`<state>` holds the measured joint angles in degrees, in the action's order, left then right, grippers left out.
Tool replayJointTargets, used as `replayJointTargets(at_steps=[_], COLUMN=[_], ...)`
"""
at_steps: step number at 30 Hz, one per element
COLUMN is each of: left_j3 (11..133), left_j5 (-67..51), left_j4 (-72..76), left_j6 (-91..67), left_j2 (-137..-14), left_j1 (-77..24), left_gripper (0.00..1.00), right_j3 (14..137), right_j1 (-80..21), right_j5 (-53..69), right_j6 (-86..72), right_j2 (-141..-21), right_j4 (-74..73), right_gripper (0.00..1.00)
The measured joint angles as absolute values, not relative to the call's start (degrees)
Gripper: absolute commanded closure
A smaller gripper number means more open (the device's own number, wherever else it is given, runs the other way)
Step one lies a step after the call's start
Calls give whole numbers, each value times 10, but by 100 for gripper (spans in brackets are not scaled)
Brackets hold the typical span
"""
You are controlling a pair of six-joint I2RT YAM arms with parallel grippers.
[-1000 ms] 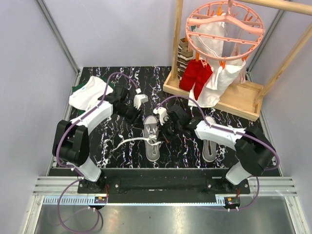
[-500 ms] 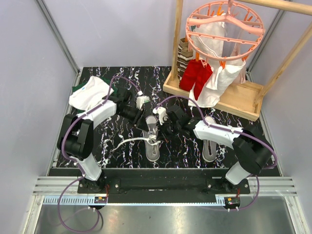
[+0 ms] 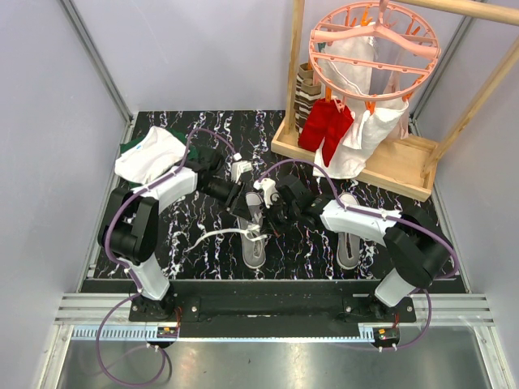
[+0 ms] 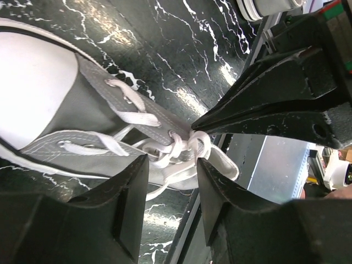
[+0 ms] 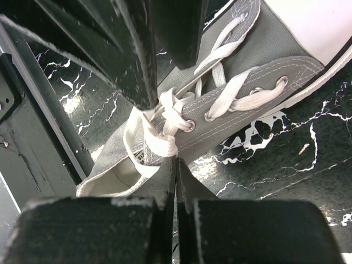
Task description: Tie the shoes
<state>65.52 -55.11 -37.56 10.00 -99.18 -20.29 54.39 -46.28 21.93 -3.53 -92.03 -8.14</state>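
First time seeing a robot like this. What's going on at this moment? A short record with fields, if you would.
shoe in work: grey sneaker, laces without a bow, one end trailing aside
other shoe: second sneaker, partly under the right arm
left gripper: open, fingers astride the laces
right gripper: shut, tip at the lace crossing
nearby: folded clothes, pink peg hanger

Centre shoe [image 3: 253, 247]: knot hidden under left gripper [image 3: 242, 201] and right gripper [image 3: 274, 215]. Lower-right shoe [image 3: 349, 253]: partly covered by right arm [image 3: 357, 217]; laces seemingly indiscernible.
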Motion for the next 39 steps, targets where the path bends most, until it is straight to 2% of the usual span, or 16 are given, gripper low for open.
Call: replayJointTargets(at_steps=[19,31,39], left_j3=[637,631,631], left_j5=[-566,-582,-596], left_j4=[-371,-371,-371], left_j6=[90,87,85], left_j2=[-992,-992,-994], left_j1=[-206,-206,-206], left_gripper=[61,71,66], right_j3=[549,549,550], right_j1=[-463,-463,-463], right_j5=[220,220,220], right_j6=[-54,-57,-59], right_j2=[-920,-920,-920], right_j4=[-77,-77,-77], right_gripper=[100,100,100])
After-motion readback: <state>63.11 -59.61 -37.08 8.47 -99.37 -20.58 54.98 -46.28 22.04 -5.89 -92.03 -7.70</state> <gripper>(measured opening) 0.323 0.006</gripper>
